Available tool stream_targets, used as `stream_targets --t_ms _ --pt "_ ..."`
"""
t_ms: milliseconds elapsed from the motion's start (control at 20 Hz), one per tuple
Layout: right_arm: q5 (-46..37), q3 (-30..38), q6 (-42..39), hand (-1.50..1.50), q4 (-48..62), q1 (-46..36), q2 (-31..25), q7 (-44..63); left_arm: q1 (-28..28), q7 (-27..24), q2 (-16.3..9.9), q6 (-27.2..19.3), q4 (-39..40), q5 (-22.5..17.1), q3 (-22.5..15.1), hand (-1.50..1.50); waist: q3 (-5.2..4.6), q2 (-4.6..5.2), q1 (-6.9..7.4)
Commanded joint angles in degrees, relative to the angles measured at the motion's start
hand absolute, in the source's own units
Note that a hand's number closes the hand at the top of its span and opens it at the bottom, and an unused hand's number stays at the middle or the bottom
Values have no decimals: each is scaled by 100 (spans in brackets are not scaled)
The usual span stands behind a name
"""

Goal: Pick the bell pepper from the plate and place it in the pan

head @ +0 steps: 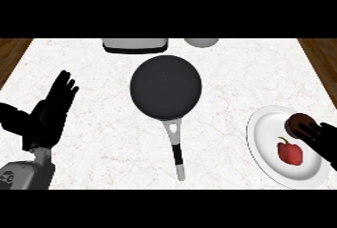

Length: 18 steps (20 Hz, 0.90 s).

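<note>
Red bell pepper (290, 151) lies unlifted on the plate (263, 147), right hand (324, 139) seemingly unclenched beside it, pan (166, 87) unfilled.

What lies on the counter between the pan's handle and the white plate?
Nothing: in the head view, bare marble counter separates the pan's handle from the plate.
</note>
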State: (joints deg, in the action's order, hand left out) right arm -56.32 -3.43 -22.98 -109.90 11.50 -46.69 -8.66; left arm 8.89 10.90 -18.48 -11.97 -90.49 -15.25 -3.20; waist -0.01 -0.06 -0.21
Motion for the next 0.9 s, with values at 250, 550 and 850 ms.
stream_targets --t_ms 250,550,850 --pt "-1062 -714 -319 -150 143 -408 925 628 62 60 244 146 134 238 107 0 1 9 18" --pt "-1176 -466 -946 -150 479 -1158 1235 763 4 130 368 213 -51 381 196 0 1 7 42" --pt "-1586 -506 -74 -150 1181 -846 1470 142 140 -18 312 626 317 319 554 0 1 6 13"
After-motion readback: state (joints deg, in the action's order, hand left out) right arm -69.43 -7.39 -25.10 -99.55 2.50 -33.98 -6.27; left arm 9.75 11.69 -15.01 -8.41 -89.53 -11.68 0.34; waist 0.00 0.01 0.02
